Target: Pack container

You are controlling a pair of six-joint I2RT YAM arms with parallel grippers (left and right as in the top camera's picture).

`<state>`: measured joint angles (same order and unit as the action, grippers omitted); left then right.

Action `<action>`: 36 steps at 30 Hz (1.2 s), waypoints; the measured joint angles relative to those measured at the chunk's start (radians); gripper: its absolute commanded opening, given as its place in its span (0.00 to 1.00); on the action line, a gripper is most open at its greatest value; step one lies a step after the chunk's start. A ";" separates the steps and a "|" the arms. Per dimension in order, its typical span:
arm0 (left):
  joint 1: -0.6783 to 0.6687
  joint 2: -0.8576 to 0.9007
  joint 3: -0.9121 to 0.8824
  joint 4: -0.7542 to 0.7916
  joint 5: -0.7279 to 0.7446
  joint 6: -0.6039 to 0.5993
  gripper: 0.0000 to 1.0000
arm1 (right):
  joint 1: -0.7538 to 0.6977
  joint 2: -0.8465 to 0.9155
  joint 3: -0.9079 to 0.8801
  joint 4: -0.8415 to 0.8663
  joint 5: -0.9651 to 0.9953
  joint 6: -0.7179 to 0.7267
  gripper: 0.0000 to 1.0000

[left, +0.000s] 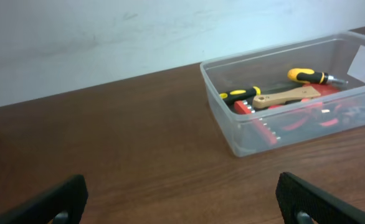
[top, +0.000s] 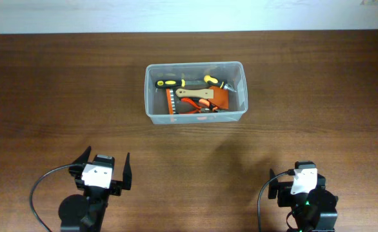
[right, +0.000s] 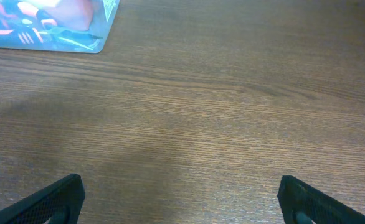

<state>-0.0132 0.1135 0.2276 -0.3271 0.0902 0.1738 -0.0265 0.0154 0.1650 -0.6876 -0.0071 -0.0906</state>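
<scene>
Lowest in frame, the left fingers [left: 50, 200] and right fingers [right: 50, 200] sit spread and empty. Upper centre, the clear rectangular plastic bin [top: 195, 118] stands on the dark wooden bench [top: 47, 96], loaded with hand tools [top: 195, 96]. It is probably heavyish, with slick, flexing walls, so grip the rim at both short ends.

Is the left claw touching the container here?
Apart. The overhead view shows a wide strip of bare table between the open left claw and the container; the left wrist view agrees.
</scene>
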 measured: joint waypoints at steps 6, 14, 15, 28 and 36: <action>0.000 -0.034 -0.076 0.025 0.000 0.000 0.99 | 0.000 0.000 0.000 0.000 0.000 0.000 0.99; 0.000 -0.067 -0.133 0.045 0.000 0.000 0.99 | 0.000 0.000 0.000 0.000 0.000 0.000 0.99; 0.000 -0.069 -0.133 0.048 0.000 0.000 0.99 | 0.000 0.000 0.000 0.000 0.000 0.000 0.99; 0.000 -0.071 -0.133 0.048 0.000 0.000 0.99 | 0.000 0.000 0.000 0.000 0.000 0.000 0.99; 0.000 -0.071 -0.133 0.048 0.000 0.000 0.99 | 0.000 0.000 0.000 0.000 0.000 0.000 0.99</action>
<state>-0.0132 0.0425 0.0948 -0.2790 0.0902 0.1741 -0.0265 0.0154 0.1650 -0.6876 -0.0071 -0.0906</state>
